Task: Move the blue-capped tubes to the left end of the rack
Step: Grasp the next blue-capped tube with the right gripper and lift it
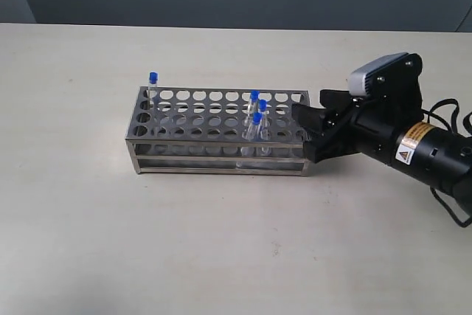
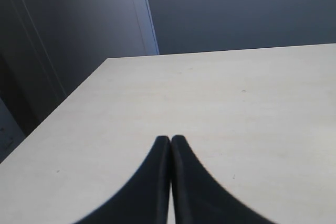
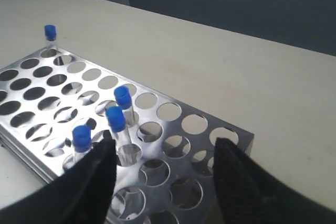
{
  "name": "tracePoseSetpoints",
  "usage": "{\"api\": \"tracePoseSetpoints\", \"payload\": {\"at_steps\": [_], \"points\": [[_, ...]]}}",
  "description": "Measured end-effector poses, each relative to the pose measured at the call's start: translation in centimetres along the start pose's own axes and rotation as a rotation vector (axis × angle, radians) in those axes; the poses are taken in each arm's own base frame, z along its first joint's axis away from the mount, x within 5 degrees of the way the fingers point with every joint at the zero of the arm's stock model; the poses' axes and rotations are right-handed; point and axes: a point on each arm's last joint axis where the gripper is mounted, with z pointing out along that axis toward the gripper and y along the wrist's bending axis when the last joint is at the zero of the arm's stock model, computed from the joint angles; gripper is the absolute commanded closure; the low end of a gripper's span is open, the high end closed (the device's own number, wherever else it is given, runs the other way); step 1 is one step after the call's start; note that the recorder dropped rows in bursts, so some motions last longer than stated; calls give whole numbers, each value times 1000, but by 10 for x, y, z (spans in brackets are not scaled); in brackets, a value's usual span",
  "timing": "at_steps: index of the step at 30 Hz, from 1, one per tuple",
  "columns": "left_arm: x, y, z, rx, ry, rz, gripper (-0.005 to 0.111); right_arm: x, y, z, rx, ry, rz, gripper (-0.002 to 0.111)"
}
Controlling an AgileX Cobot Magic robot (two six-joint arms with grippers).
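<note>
Currently: the table point(image 1: 88, 256) carries only the rack point(image 1: 221, 161), which lies lengthwise straight ahead of the right gripper point(image 1: 301, 129). The rack's near end sits just below and between the fingertips.

Right gripper: jaws spread wide, holding nothing, hovering at the rack's last columns of holes.

Left gripper point(image 2: 170, 148): jaws pressed together, empty, over bare table. Its wrist view shows no rack or tube, and it does not appear in the exterior view.

Blue-capped tubes, count four:
- Far tube point(image 1: 153, 88) stands upright in a corner hole at the end of the rack farthest from the right gripper, i.e. the left end. Judged done.
- Clustered tubes point(image 3: 115, 121), three of them, stand in neighbouring holes just ahead of the spread right gripper. They are closer to its end of the rack than to the far end. Some lean slightly. No finger touches any of them.

Progress estimate: one of four placed, three left to shift. The right gripper looks lined up for the next pick, most likely the nearest tube of the cluster.
</note>
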Motion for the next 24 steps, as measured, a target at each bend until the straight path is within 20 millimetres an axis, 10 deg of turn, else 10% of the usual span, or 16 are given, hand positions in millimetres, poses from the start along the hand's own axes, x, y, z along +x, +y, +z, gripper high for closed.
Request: {"api": "tracePoseSetpoints", "payload": {"at_steps": [24], "points": [[0,0,0,0,0,0,106,1,-4,43,-116,-63,-11,53]]}}
